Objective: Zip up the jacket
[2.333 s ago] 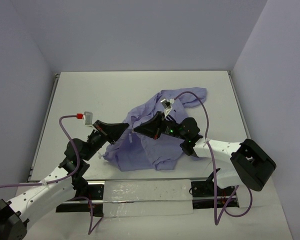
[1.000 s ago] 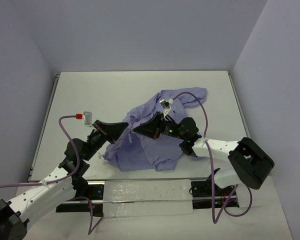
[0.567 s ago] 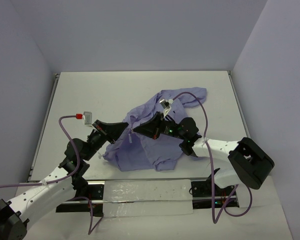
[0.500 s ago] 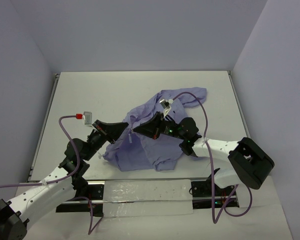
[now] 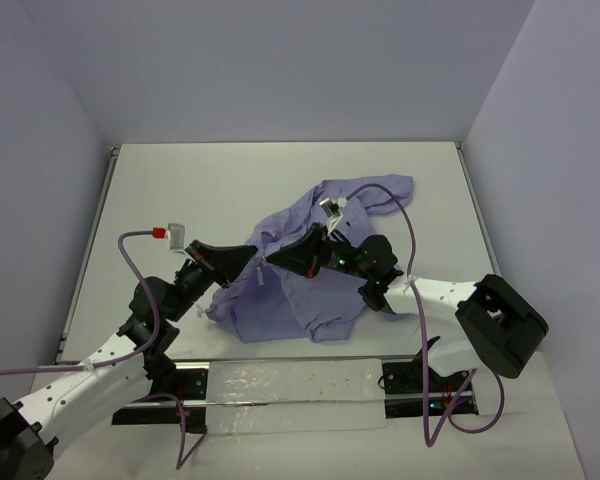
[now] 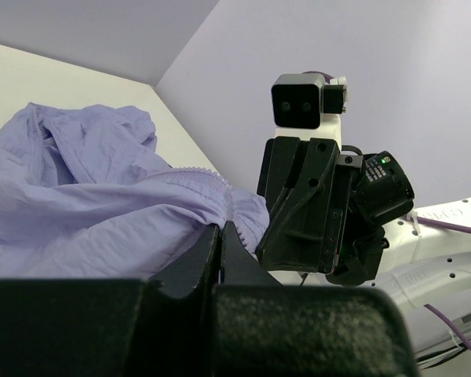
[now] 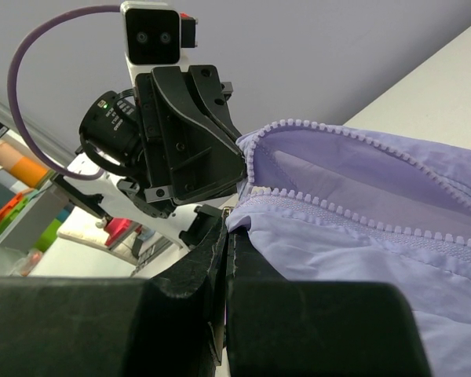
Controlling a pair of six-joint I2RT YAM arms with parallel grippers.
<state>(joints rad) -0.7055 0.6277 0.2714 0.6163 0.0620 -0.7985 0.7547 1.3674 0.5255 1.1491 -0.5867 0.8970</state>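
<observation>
**Jacket and zip, early stage.** I am viewing the jacket [image 5: 310, 285], which is lying crumpled a little right of the middle of the surface [image 5: 210, 180], with one sleeve trailing toward the far right. Its front is lying open. In the right wrist view the two rows of zip teeth [image 7: 341, 212] are running well apart and are converging at the end nearest my right jaws. A short run of teeth [image 6: 190, 170] is also showing along a fold in the left wrist view. I am finding no slider in any view, so I cannot tell whether it is seated.

The left arm [image 5: 180, 285] and right arm [image 5: 370, 260] are meeting nose to nose over the jacket's left part, with their tips just beside each other. Both pairs of jaws are pressed together. As far as I can judge, each pair is pinching a thin edge of the jacket next to the teeth.

I am judging the task to be barely begun. The two front edges are being held at the zip's lower end, the ends are not yet joined, and the whole length of the zip is left to close.
</observation>
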